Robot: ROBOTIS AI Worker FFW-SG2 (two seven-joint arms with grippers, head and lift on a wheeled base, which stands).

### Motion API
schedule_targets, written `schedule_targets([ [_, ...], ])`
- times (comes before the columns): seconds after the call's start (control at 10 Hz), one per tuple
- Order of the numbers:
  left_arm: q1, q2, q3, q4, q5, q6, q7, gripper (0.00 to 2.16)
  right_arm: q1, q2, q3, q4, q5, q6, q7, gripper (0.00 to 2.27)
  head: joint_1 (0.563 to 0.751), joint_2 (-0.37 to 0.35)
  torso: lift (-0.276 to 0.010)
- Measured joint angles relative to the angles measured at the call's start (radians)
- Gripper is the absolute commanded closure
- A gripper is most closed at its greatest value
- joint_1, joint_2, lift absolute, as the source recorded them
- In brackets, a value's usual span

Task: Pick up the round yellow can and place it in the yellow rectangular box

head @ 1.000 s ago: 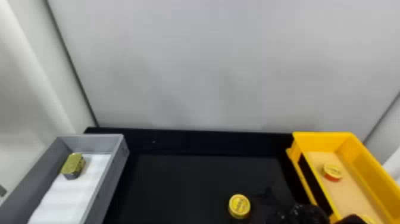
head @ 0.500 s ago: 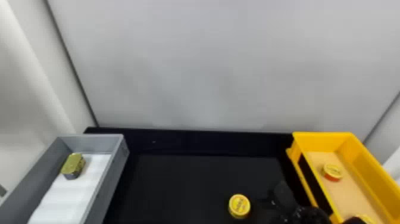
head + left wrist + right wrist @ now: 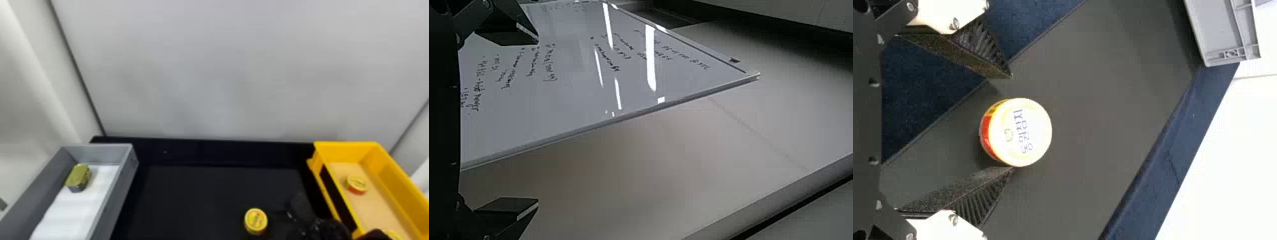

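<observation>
Can (image 3: 255, 221), round and yellow, sits on the black surface (image 3: 198, 204) at five o'clock from the head view's centre, with me, the right gripper (image 3: 300, 213), at its three! My jaws are wide apart, holding nothing; in my wrist view it fits within the gap between my tips, right beside one, clear of the other. Touching? Can't tell! Yellow rectangular box (image 3: 395, 183) at four o'clock, red-and-yellow tin (image 3: 357, 184) inside; grey box (image 3: 99, 153) at eight, gold tin (image 3: 78, 176) inside. Left gripper (image 3: 538, 122), spread and empty, is near a whiteboard (image 3: 569, 75).
</observation>
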Motion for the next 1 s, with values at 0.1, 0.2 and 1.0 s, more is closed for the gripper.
schedule_targets([
  [0.1,-0.001,0.0,0.0,0.0,0.0,0.001,0.0,0.13,-0.006,0.0,0.004,0.006,0.0,0.0,0.0,0.01,0.629,0.012,-0.055],
  [0.2,-0.001,0.0,0.0,0.0,0.0,0.001,0.0,0.13,-0.009,0.0,0.007,0.009,0.0,0.004,0.0,0.01,0.629,0.012,-0.055],
  [1.0,0.001,0.0,0.007,-0.004,0.0,0.001,0.0,0.13,-0.008,0.003,0.002,0.016,0.01,-0.003,-0.002,0.51,0.629,0.012,-0.055],
])
